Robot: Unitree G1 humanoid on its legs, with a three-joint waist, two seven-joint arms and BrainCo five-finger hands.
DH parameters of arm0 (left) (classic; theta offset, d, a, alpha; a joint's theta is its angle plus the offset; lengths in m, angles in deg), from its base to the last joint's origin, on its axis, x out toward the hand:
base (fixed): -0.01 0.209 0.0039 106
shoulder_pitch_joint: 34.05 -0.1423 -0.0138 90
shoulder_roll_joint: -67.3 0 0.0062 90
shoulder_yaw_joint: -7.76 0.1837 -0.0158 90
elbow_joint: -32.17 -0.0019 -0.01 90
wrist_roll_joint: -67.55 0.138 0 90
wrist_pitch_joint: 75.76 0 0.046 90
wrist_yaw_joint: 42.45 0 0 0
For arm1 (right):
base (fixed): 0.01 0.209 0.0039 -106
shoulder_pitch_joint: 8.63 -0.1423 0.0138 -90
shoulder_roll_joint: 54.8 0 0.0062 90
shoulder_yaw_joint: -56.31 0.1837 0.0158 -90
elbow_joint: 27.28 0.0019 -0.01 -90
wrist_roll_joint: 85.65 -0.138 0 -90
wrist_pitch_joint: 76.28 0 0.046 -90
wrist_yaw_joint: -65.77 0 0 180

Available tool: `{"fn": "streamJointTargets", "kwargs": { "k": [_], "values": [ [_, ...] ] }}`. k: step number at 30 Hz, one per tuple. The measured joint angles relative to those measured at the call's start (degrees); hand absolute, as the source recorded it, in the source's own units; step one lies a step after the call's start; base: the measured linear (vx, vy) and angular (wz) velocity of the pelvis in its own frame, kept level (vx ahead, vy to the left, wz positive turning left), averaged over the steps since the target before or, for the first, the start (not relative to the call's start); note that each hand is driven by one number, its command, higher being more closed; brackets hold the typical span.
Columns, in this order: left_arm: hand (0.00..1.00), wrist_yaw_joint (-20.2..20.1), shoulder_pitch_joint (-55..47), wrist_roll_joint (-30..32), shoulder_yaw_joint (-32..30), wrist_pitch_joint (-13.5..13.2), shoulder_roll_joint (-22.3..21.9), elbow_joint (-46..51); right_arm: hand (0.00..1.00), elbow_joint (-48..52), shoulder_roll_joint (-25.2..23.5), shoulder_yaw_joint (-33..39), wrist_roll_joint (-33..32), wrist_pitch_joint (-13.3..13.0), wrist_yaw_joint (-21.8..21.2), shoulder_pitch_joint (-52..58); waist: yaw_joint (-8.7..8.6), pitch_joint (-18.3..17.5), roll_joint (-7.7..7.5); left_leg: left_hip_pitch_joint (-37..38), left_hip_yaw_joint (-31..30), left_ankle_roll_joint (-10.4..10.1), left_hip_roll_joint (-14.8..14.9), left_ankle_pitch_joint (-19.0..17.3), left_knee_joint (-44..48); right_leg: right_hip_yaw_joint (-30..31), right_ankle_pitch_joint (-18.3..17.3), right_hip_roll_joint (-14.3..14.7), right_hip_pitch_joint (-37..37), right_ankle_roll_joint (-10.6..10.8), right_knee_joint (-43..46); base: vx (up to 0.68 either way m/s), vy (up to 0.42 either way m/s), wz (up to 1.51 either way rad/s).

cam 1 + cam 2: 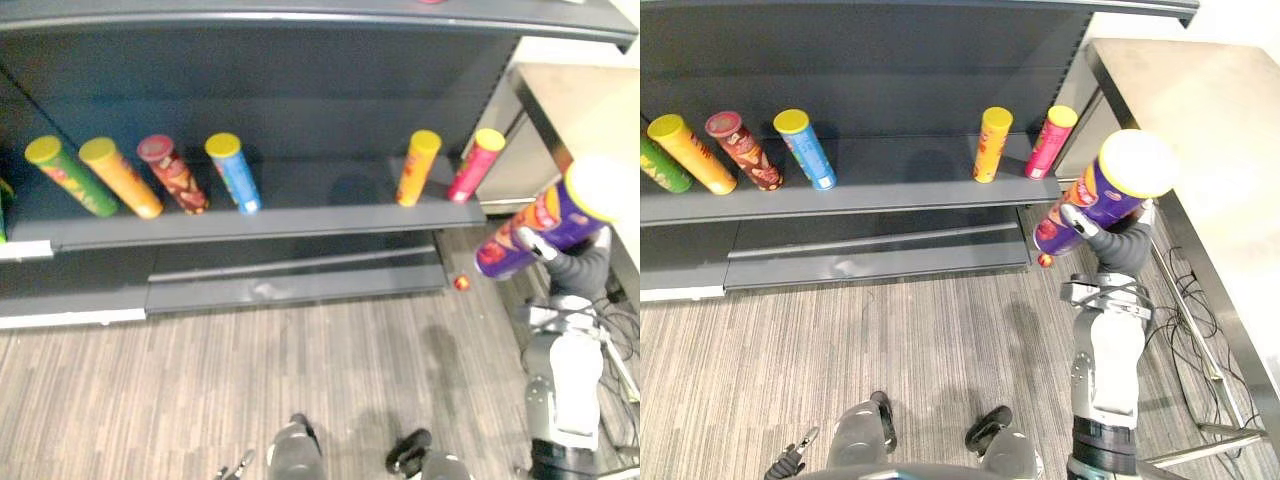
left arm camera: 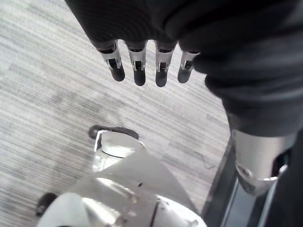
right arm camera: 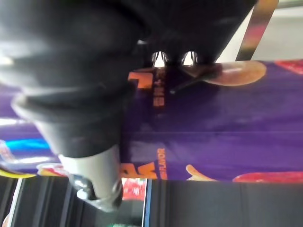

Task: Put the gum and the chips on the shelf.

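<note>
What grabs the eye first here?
The purple chips can, held tilted in the right hand just right of the shelf. On that shelf, a wide gap stands out between the blue chips can and the yellow chips can. The left hand hangs open over the floor.

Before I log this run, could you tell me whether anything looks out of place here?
A small red round object lies on the floor by the shelf's right end, loose and away from the shelved cans. The right hand grips a purple can; nothing else stands out.
</note>
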Motion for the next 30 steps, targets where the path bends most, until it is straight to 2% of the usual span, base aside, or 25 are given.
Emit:
{"fn": "streamJointTargets", "kwargs": {
  "k": [2, 3, 4, 5, 6, 8, 10, 11, 13, 18, 19, 20, 22, 23, 24, 25, 30],
  "values": [
    [0.00, 0.05, -0.01, 0.01, 0.77, -0.21, 0.02, 0.23, 1.00, 0.00, 0.11, -1.07, 0.11, 0.02, -0.33, -0.06, -0.19, 0.08, 0.15, 0.34, -2.67, 1.30, -2.07, -1.36, -0.05, 5.08, 0.89, -1.78, 0.15, -1.20, 3.67, 0.04, 0.184, 0.83],
    [0.00, 0.20, -0.16, 0.08, 3.19, -0.43, 0.19, 0.31, 1.00, -0.03, 0.56, -1.87, 0.14, 0.04, -0.88, 0.10, -0.35, 0.35, 0.55, 1.62, -5.61, 2.29, -3.80, -0.97, -1.31, 19.36, 1.07, -2.38, -3.91, -4.11, 10.87, 0.07, 0.170, 0.89],
    [0.00, 0.22, -0.14, 0.10, 4.14, -0.43, 0.58, 0.31, 1.00, -0.06, 0.57, -2.07, 0.15, 0.06, -1.39, 0.28, -0.36, 0.66, 1.08, 1.93, -6.96, 2.59, -4.11, -0.64, -2.20, 25.88, -0.54, -0.96, -5.18, -3.44, 11.64, 0.24, 0.091, 2.33],
    [0.00, 1.06, -0.28, 0.40, 5.58, -0.39, 1.86, -0.26, 1.00, -0.06, 0.56, -4.53, 0.12, -0.04, -3.21, 0.49, -1.15, 0.40, -0.25, 5.27, -14.25, 3.41, -8.00, 2.71, -8.77, 38.87, -4.41, 6.16, -6.97, -1.88, 5.65, 0.26, -0.065, 2.27],
    [0.00, 1.15, -0.43, 0.79, 5.60, -0.41, 1.93, -0.25, 1.00, -0.06, 0.53, -5.22, 0.04, -0.05, -3.59, 0.49, -1.13, 0.05, -1.38, 5.91, -15.32, 2.88, -9.38, 2.98, -8.74, 39.37, -3.18, 6.82, -7.74, -0.81, 2.47, 0.28, -0.086, 2.18],
    [0.00, 1.30, -0.35, 0.87, 5.53, -0.36, 2.60, -0.35, 1.00, -0.08, 0.51, -5.85, 0.02, -0.13, -4.22, 0.52, -1.38, -0.15, -3.04, 5.79, -15.30, 1.77, -10.99, 2.23, -7.49, 39.60, 0.85, 6.55, -8.04, -0.01, -0.47, 0.21, -0.138, 0.60],
    [0.00, 1.29, -0.51, 1.00, 5.75, -0.46, 1.50, -0.31, 1.00, -0.32, 0.38, -6.16, 0.02, -0.10, -4.25, 0.22, -1.29, 0.09, -1.82, 5.74, -16.45, 1.12, -9.73, 1.93, -8.17, 43.24, 0.79, 8.47, -7.71, -0.14, -1.18, 0.16, -0.106, 0.19],
    [0.00, 1.28, -0.68, 1.05, 5.84, -0.44, 1.21, -0.49, 1.00, -0.32, 0.26, -6.08, 0.01, -0.09, -4.19, 0.67, -1.64, 0.15, -1.74, 6.05, -16.94, 0.74, -9.41, 2.11, -9.17, 44.89, 0.20, 9.19, -7.64, -0.95, -0.69, 0.07, -0.055, 0.33],
    [0.00, 1.35, -0.54, 0.73, 5.48, -0.39, 1.10, -2.29, 1.00, -0.15, -0.22, -5.36, -1.60, -0.10, -4.27, 3.13, -3.00, 0.12, -2.37, 8.55, -19.95, -0.58, -9.71, 3.12, -11.44, 44.81, -3.68, 9.15, -5.86, 0.18, 1.81, 0.13, -0.113, 0.63],
    [0.00, 1.45, -0.42, 0.64, 4.43, -0.42, 0.12, -2.32, 1.00, 2.34, -0.86, -6.11, -3.98, -0.65, -5.29, 6.34, -3.20, -0.27, -2.30, 9.10, -24.12, -2.46, -9.82, 4.74, -15.33, 41.11, -10.09, 8.92, -3.48, 0.57, 1.98, 0.05, -0.174, 0.53],
    [0.00, 1.43, -0.12, 0.66, 3.75, -0.32, -0.02, -2.50, 1.00, 2.80, -0.84, -6.10, -4.02, -0.66, -5.62, 7.62, -3.33, -0.70, -1.72, 8.75, -24.96, -2.28, -9.07, 5.48, -17.45, 38.96, -10.27, 9.21, -3.45, 0.23, 1.54, 0.00, -0.160, 0.65],
    [0.00, 1.44, -0.17, 0.76, 3.54, -0.29, -0.04, -2.68, 1.00, 2.85, -0.84, -6.10, -4.03, -0.66, -5.64, 8.43, -3.46, -0.93, -1.53, 8.87, -24.13, -1.84, -8.04, 5.98, -19.22, 37.67, -10.50, 9.51, -3.43, -0.17, 1.47, 0.01, -0.190, 0.78],
    [0.00, 1.43, -0.16, 0.85, 3.34, -0.29, -0.05, -2.68, 1.00, 2.85, -0.81, -5.92, -4.02, -0.65, -5.54, 9.20, -4.48, -1.05, -1.36, 8.82, -17.36, -0.23, -5.15, 8.87, -21.92, 34.50, -10.87, 9.38, -3.15, -0.77, 1.53, 0.03, -0.127, 0.76],
    [0.00, 1.45, 0.00, 1.19, 3.40, -0.27, -0.18, -2.88, 1.00, 2.83, -0.76, -5.70, -4.02, -0.66, -5.41, 9.36, -5.76, -1.09, -1.26, 8.88, -9.14, -1.00, -3.56, 12.44, -22.48, 32.27, -10.93, 8.72, -2.57, -0.87, 1.53, 0.05, -0.050, 0.77],
    [0.00, 1.54, 0.03, 1.28, 3.49, -0.28, -0.33, -3.09, 1.00, 2.81, -0.76, -5.50, -4.02, -0.69, -5.15, 9.61, -6.29, -1.24, -1.02, 9.06, -4.83, -2.11, -3.53, 13.80, -23.13, 31.50, -10.93, 8.37, -2.20, -0.86, 1.54, 0.08, 0.012, 0.73],
    [0.00, 1.86, 0.07, 1.44, 3.87, -0.31, -0.33, -3.15, 1.00, 2.81, -0.90, -5.43, -3.98, -0.91, -4.76, 9.90, -6.30, -1.40, -0.99, 9.80, -2.88, -2.39, -3.54, 14.38, -23.98, 31.21, -10.92, 8.03, -2.04, -0.85, 1.49, 0.07, 0.064, 0.31],
    [0.00, 2.28, -0.01, 5.07, 5.75, -0.31, 0.06, -3.16, 1.00, 2.37, -3.07, -8.42, -2.65, -0.98, -4.25, 10.73, -5.73, -1.82, -0.86, 10.30, -2.10, -2.60, -5.11, 14.85, -25.72, 32.24, -9.33, 7.34, -1.26, 0.79, -2.10, 0.03, 0.065, -0.02]
  ]
}}
